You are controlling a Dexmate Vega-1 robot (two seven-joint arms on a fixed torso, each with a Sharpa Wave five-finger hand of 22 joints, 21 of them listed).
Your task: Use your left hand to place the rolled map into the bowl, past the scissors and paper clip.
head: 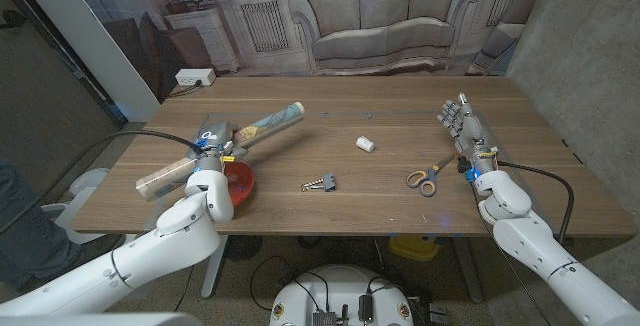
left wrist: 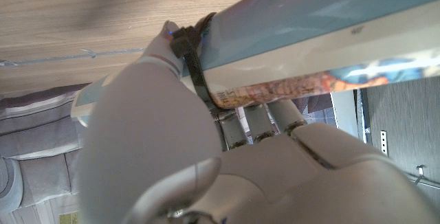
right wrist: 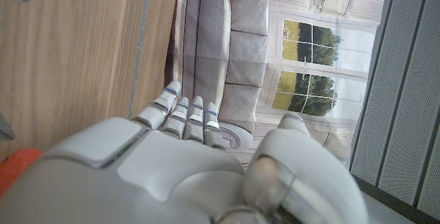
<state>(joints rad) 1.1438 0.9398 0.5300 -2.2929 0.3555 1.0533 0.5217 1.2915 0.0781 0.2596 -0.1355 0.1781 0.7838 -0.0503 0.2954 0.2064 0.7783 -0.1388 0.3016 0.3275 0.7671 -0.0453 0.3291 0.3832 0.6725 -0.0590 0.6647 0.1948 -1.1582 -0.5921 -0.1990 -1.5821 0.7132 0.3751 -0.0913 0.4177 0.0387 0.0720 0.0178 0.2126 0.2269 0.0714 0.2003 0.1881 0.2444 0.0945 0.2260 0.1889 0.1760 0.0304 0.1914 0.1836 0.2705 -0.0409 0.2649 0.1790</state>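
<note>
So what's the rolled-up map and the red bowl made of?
The rolled map looks like glossy printed paper: the left wrist view shows light glinting off its coloured print. The left hand holds it over the bowl, which looks like smooth red plastic, though glazed ceramic is possible.

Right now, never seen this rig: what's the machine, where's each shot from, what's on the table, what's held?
It is a two-armed robot standing at a wooden table. The wide picture comes from its head, the other two from cameras on each wrist. The left hand grips a rolled map, seen close up in the left wrist view, above a red bowl. The right hand holds nothing, fingers apart. On the table lie orange-handled scissors, a binder clip and a small white object.
</note>
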